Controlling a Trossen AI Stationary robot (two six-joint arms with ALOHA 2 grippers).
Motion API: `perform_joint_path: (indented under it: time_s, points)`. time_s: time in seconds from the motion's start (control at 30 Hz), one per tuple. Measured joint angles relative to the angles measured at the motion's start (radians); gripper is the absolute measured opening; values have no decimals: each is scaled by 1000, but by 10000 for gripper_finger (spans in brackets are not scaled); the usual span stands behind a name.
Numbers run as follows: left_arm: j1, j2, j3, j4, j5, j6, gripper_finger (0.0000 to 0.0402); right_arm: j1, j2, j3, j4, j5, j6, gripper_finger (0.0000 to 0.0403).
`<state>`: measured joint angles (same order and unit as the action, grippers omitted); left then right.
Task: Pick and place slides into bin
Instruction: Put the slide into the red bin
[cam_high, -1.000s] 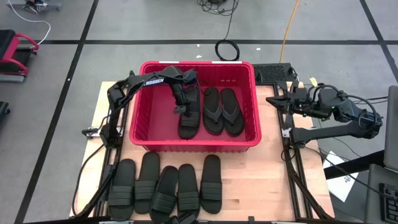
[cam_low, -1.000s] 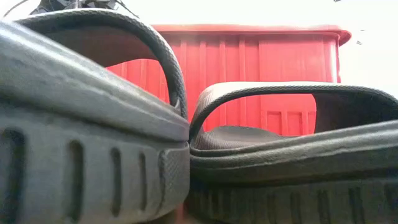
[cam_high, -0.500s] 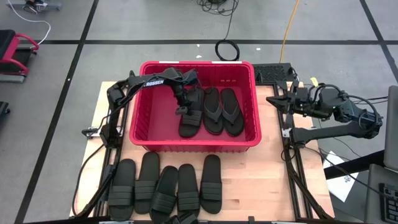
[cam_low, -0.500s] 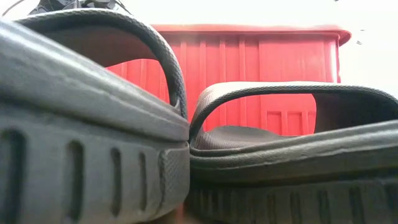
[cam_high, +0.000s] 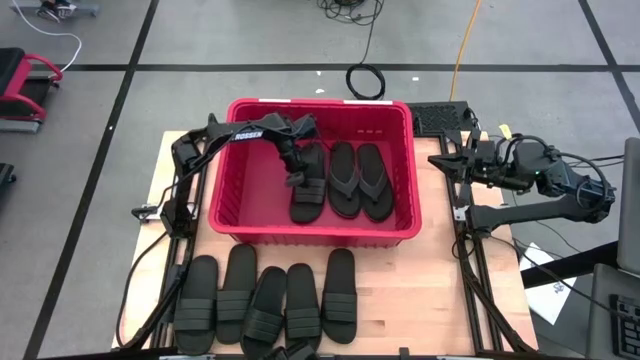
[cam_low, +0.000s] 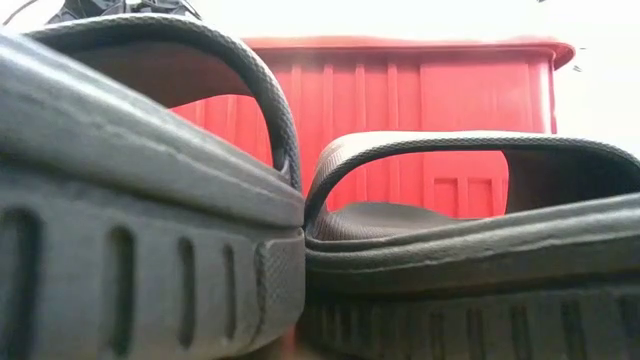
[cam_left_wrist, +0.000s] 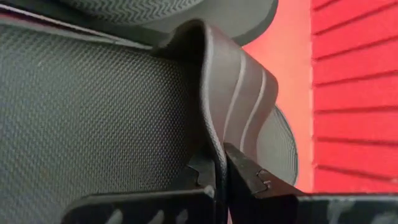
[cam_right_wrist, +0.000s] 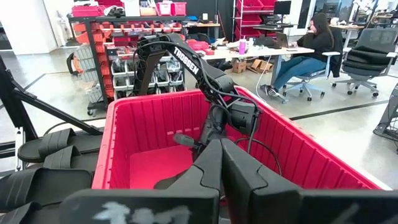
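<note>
Now we are setting a slide down in the bin.

Our left gripper (cam_high: 296, 176) pinches the ribbed strap of a band slide (cam_high: 307, 190) lying on the bin (cam_high: 315, 235) floor — thong pair (cam_high: 359, 180) just beside it. Five slides (cam_high: 268, 300) wait outside, nearer the table's front. We judge release comes next — open, lift clear. The right gripper (cam_high: 437, 161) waits shut beyond the bin's wall.

Both arms are dark, jointed links with black cables looped along them. The left arm (cam_high: 245, 132) carries white Trossen lettering; its fingers (cam_left_wrist: 249, 177) are matte black, notched plastic.
</note>
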<state>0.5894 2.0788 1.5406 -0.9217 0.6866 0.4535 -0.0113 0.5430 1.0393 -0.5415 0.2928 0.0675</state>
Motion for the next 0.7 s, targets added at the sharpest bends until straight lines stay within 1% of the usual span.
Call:
perform_joint_path:
  time_s: [0.13,0.37,0.43,0.57,0.7]
  points:
    - [3,1,0,6,31,-27,5,0,0,0,0,0,0,0]
    - [3,1,0,6,31,-23,5,0,0,0,-1,-1,0,0]
    - [0,1,0,10,18,-17,5,0,0,0,-1,-1,0,0]
    - [-9,1,0,29,-57,-16,6,0,0,0,-1,-1,0,0]
    - [-9,1,0,32,-68,-22,24,0,0,0,-1,-2,0,0]
